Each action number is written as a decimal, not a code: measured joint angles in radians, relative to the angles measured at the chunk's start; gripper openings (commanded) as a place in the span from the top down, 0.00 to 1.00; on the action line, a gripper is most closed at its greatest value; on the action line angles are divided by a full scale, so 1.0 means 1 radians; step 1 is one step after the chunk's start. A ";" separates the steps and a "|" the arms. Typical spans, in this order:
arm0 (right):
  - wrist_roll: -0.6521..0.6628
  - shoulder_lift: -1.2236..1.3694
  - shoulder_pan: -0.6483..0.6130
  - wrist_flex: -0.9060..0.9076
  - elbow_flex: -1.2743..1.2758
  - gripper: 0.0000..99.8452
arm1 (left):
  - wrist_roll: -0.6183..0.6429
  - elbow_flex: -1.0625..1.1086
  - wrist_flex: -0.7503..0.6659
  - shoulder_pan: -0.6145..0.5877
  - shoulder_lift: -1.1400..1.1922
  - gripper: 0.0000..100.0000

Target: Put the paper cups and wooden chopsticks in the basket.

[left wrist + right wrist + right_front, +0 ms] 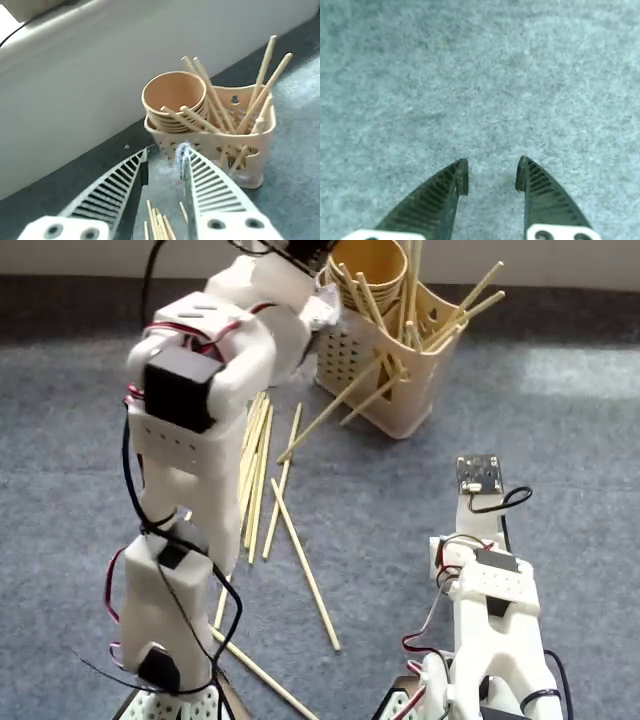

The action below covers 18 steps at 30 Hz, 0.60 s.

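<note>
Open and holding nothing: left gripper (165,152), fingertips high above the carpet. In the high view, partly hidden behind the left arm (200,390). Open too: right gripper (491,175), over bare carpet (470,75). Inside the basket: stacked paper cups (172,92) and many leaning wooden chopsticks (212,97). On the carpet beside the left arm: loose chopsticks (256,470).

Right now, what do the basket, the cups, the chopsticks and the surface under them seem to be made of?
The basket looks like moulded plastic, cream and slightly shiny, with regular holes in its walls. The cups seem paper, matte tan, with thin stacked rims. The chopsticks look like bare pale wood, perhaps bamboo. The surface seems grey short-pile carpet, by its fuzzy texture.
</note>
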 measured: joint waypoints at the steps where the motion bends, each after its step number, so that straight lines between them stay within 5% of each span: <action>1: 0.000 0.000 0.000 0.000 0.000 0.83 | 0.000 0.000 0.023 -0.044 0.000 0.87; 8: 0.000 0.000 0.000 0.000 0.000 0.83 | 0.000 0.206 0.049 -0.259 0.109 0.79; 18: 0.000 0.000 0.000 0.000 0.000 0.83 | 0.000 0.330 -0.107 -0.106 0.483 0.78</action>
